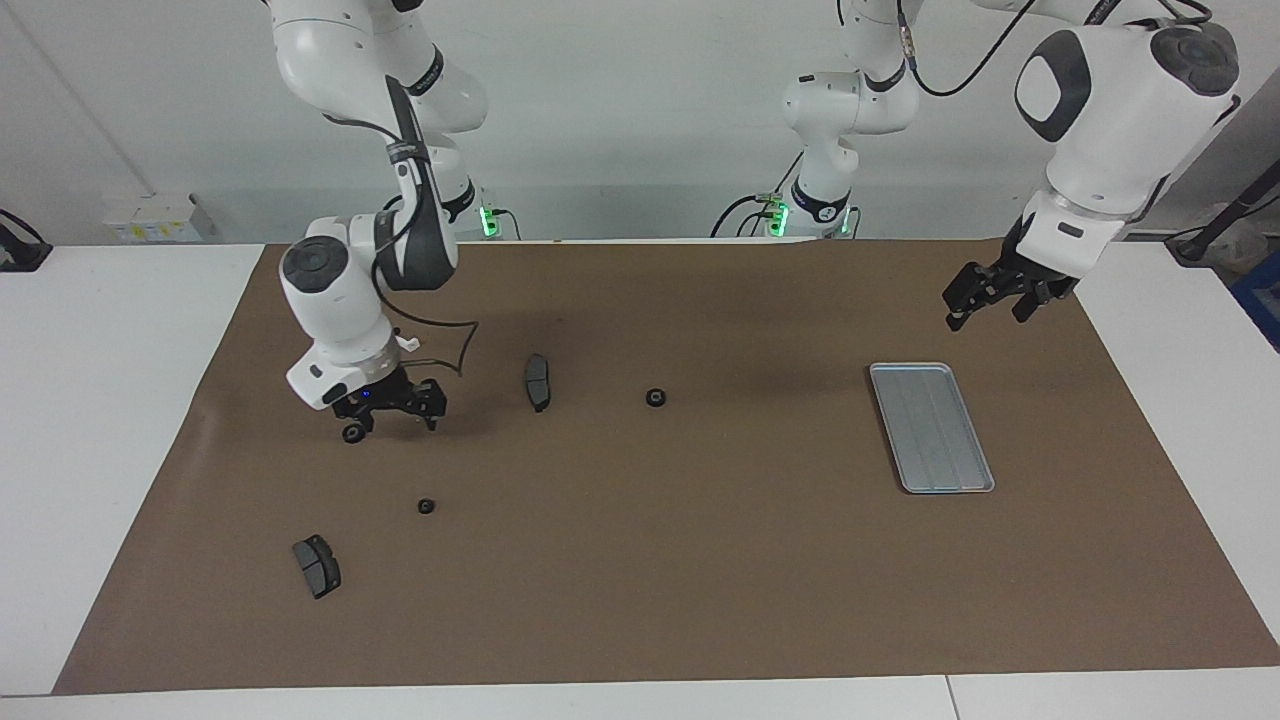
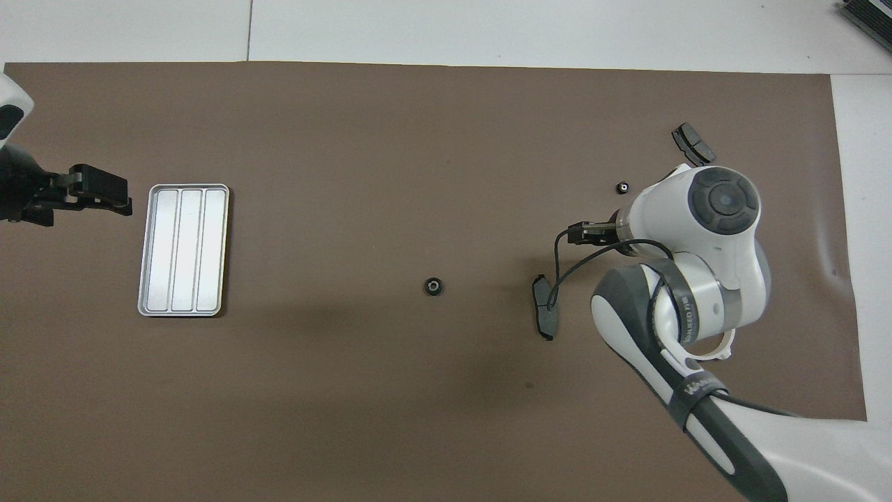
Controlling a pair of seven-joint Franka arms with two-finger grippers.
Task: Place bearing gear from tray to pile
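Observation:
The silver-grey tray (image 1: 930,427) lies empty at the left arm's end of the mat; it also shows in the overhead view (image 2: 185,249). My right gripper (image 1: 392,424) is low over the mat at the right arm's end, open, with a small black bearing gear (image 1: 353,433) at one fingertip. My left gripper (image 1: 988,312) (image 2: 115,192) hangs open and empty beside the tray. Two brake pads of the pile lie near the right gripper, one (image 1: 538,381) (image 2: 545,307) beside it and one (image 1: 317,565) (image 2: 693,143) farther from the robots. The white bracket is partly hidden by the right arm.
A second gear (image 1: 656,397) (image 2: 433,286) lies mid-mat. A third gear (image 1: 426,506) (image 2: 623,187) lies between the right gripper and the farther brake pad. The brown mat (image 1: 700,580) covers the table. In the overhead view the right arm's wrist (image 2: 721,202) hides most of its gripper.

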